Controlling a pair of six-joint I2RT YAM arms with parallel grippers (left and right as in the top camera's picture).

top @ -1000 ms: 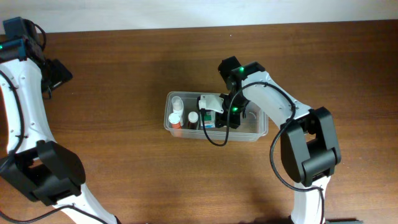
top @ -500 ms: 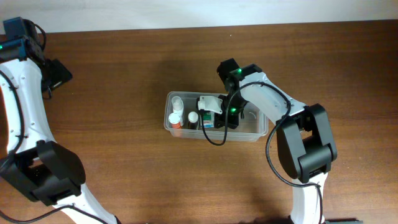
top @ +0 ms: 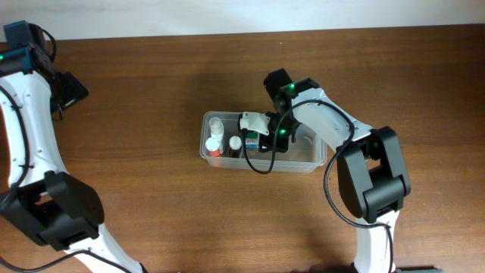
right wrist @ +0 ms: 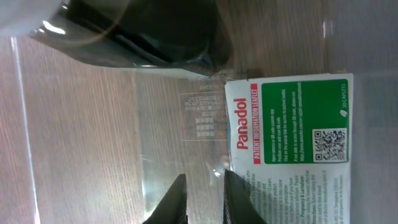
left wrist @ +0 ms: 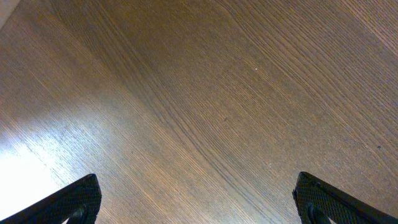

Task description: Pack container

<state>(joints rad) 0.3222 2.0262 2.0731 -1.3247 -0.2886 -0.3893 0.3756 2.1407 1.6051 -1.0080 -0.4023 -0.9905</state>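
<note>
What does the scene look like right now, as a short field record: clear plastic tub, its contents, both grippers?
container: clear rectangular plastic tub, on the brown wooden table
contents: green-and-white Panadol carton near the middle; small white-capped bottles at the left end
right gripper: down inside the tub beside the carton, jaws a narrow gap apart, nothing seen between them
left gripper: wide open, empty, over bare wood far from the tub
</note>
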